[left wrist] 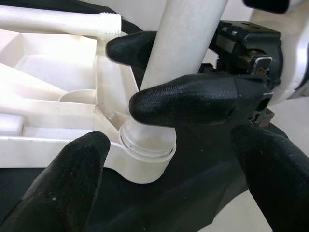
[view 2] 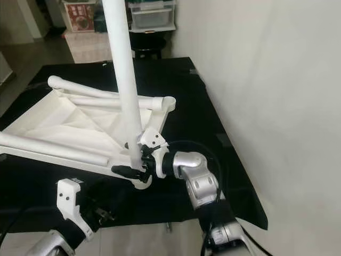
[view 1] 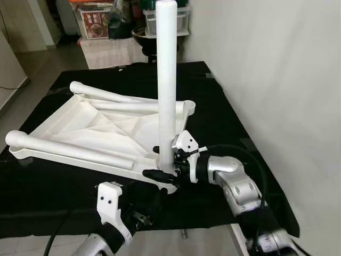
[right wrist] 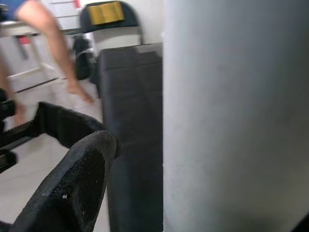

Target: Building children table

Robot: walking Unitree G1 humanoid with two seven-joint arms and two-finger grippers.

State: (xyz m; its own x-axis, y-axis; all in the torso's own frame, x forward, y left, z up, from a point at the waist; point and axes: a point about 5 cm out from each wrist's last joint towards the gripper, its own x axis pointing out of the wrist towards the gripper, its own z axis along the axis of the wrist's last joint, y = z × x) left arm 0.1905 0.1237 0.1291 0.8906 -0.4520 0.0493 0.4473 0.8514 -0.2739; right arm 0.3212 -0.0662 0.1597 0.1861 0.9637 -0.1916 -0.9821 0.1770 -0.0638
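Black cloth (view 1: 224, 106) is covering the worktop; my right gripper (view 1: 166, 162) is pinching the upright white plastic leg tube (view 1: 166, 80) low, seating it in the inverted white tabletop's (view 1: 96, 128) near-right corner socket (left wrist: 147, 150); my left gripper (left wrist: 169, 193) is hovering near, fingers spread.

Upturned tabletop (view 1: 90, 130) on black cloth (view 1: 224, 122), two legs (view 1: 69, 149) lying across it — third leg (view 1: 166, 80) upright at near corner socket (left wrist: 147, 150)

The right arm reaches in from the right, forearm level, wrist bent inward; the right gripper (view 1: 164, 162) has its black fingers (left wrist: 193, 101) clamped around a white table leg (view 1: 166, 80); the left gripper (left wrist: 169, 193) sits low with fingers spread, holding nothing.
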